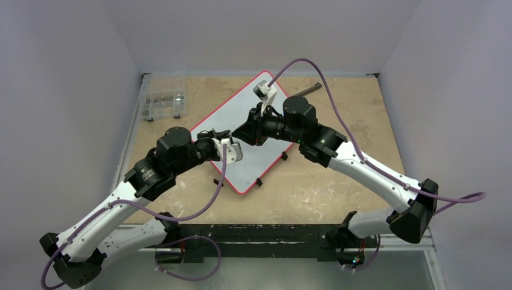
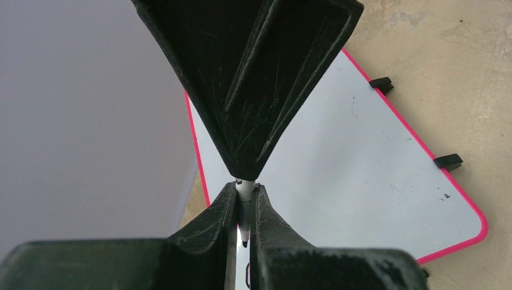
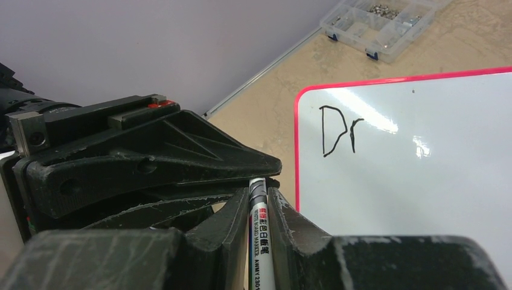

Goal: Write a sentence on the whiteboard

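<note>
Left tool (image 2: 244, 192) and right tool (image 3: 258, 192) both clamp the marker (image 3: 261, 241) nose to nose over the whiteboard (image 1: 264, 166), with the started sentence "Dr" (image 3: 339, 130) lying upper right of the right tool.

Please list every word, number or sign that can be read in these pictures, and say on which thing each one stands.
"Dr": black handwriting on the whiteboard.
"WHITE BOARD MARKER": tiny print along the marker; it seems to read so.
"AWMY230": also on the marker, cut off at the picture's edge.
Chinese characters on the marker: too small to read.
Nothing else is legible.
</note>
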Motion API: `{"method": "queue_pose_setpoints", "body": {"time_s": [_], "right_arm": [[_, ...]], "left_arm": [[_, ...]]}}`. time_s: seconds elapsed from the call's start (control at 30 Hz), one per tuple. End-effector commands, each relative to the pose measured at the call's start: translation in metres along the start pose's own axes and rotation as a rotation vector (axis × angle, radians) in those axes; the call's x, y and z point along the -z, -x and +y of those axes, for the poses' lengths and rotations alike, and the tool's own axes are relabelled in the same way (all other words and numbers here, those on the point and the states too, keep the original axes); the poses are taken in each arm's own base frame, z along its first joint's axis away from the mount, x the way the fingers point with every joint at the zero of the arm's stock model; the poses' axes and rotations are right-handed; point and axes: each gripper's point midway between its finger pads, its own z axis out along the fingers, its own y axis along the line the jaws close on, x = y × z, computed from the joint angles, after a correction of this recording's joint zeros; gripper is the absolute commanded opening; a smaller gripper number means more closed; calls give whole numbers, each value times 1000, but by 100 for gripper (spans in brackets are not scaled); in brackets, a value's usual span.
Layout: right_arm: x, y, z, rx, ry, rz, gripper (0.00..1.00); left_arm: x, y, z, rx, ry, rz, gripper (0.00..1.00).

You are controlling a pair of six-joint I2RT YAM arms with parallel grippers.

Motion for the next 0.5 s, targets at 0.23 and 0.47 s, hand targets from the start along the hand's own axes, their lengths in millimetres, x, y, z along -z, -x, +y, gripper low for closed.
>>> {"method": "queue_pose_setpoints", "body": {"time_s": [0.23,0.47], "right_arm": [[-4,22,15,15,63,-56,2],[-5,17,10,20,50,-53,0]], "left_arm": [[0,16,5,10,0,-62,0],[1,17,3,12,-4,-69,1]]}}
